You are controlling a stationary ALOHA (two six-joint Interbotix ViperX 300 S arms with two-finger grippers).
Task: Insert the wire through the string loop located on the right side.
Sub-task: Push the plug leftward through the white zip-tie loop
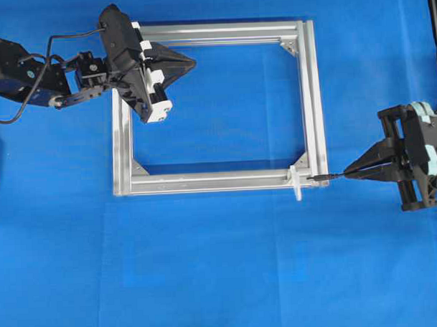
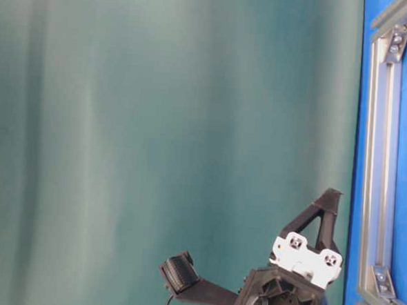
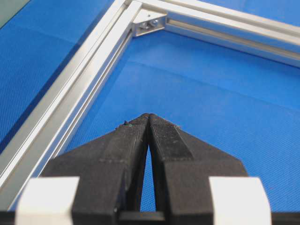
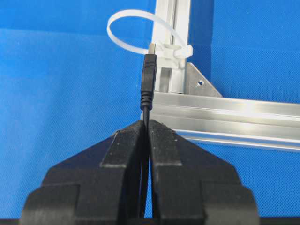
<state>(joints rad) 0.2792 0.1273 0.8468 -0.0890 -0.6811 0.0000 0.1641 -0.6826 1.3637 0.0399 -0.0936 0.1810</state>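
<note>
Everywhere underfoot, a bright blue cloth (image 1: 229, 263) is covering the table, its fine weave showing plainly in both wrist views. Behind the table, in the table-level view, a plain teal curtain (image 2: 157, 122) is hanging in soft folds. No brand, label or writing is showing anywhere that can be read.

A silver aluminium frame (image 1: 313, 95) is lying flat on the cloth. The string loop (image 4: 131, 33), a white tie, is standing at the frame's lower right corner in the overhead view. The right gripper (image 1: 348, 174) is pinching the wire (image 4: 148, 77) between closed fingers, the plug tip pointing at the loop and sitting just beside it, not yet through.

The left gripper (image 1: 190, 63) is hovering over the frame's upper left part, fingers pressed together, holding nothing.
</note>
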